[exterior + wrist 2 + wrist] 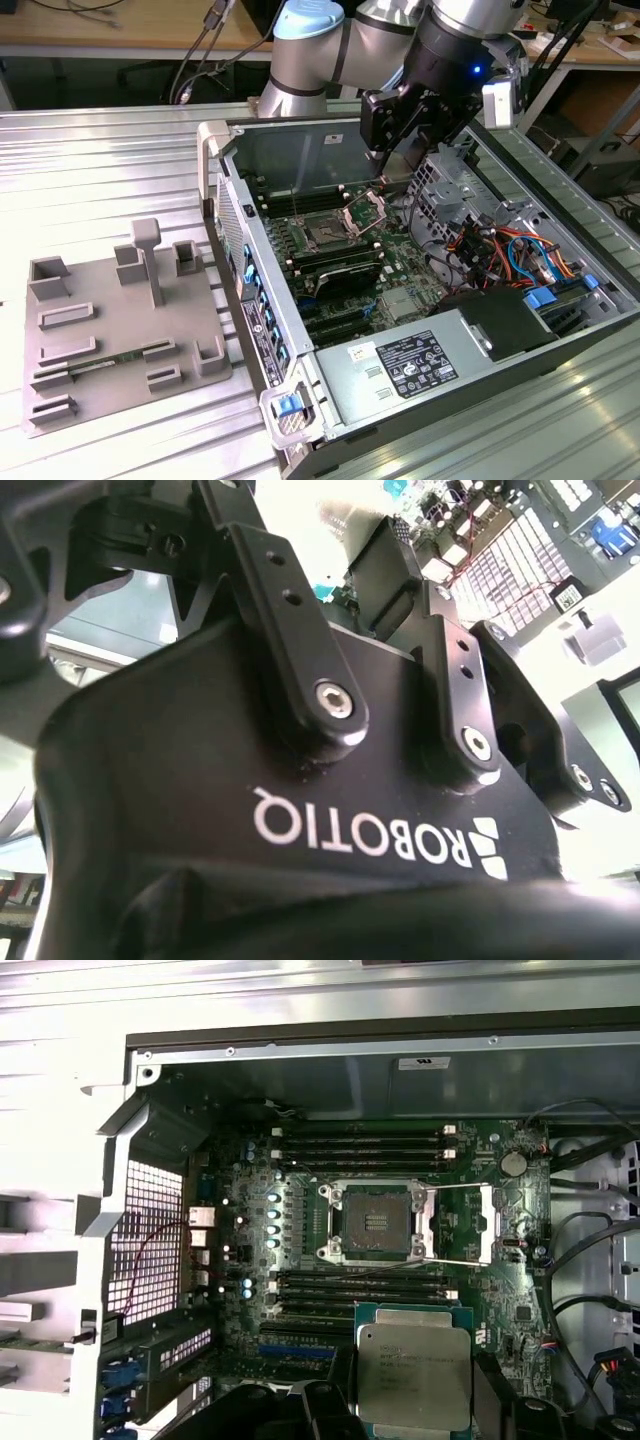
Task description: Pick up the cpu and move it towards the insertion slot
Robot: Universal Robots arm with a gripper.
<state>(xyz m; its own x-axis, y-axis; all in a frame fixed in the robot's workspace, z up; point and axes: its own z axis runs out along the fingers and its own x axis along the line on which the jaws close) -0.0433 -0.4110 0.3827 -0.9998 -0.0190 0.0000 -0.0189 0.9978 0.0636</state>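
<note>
1. The arm (330,45) reaches in from the far side of the open computer case (420,300), its silver and pale-blue joints bent so the black wrist points down into the case.
2. The gripper (400,150) hangs above the far end of the green circuit board (395,255), over the case's inside rather than the grey tray (120,320) that sits on the ribbed metal tabletop (90,170) toward the exterior view's left.
3. In the first wrist view the cpu (413,1375) lies flat between the gripper's 2 dark fingers (495,1390), 1 on each side and hard against its edges, so the gripper is pinching the cpu.
4. The cpu's silvery top faces the camera, level, with its teal-green rim showing around it.
5. The insertion slot (378,1222) lies well apart from the cpu in that view, its dark centre uncovered and its silver bracket (487,1225) swung open to one side.
6. 1 bank of long black memory slots (360,1295) runs between the cpu and the insertion slot.
7. In the second wrist view the gripper's black body (300,780) and its linkage bars sit close to the lens.
</note>
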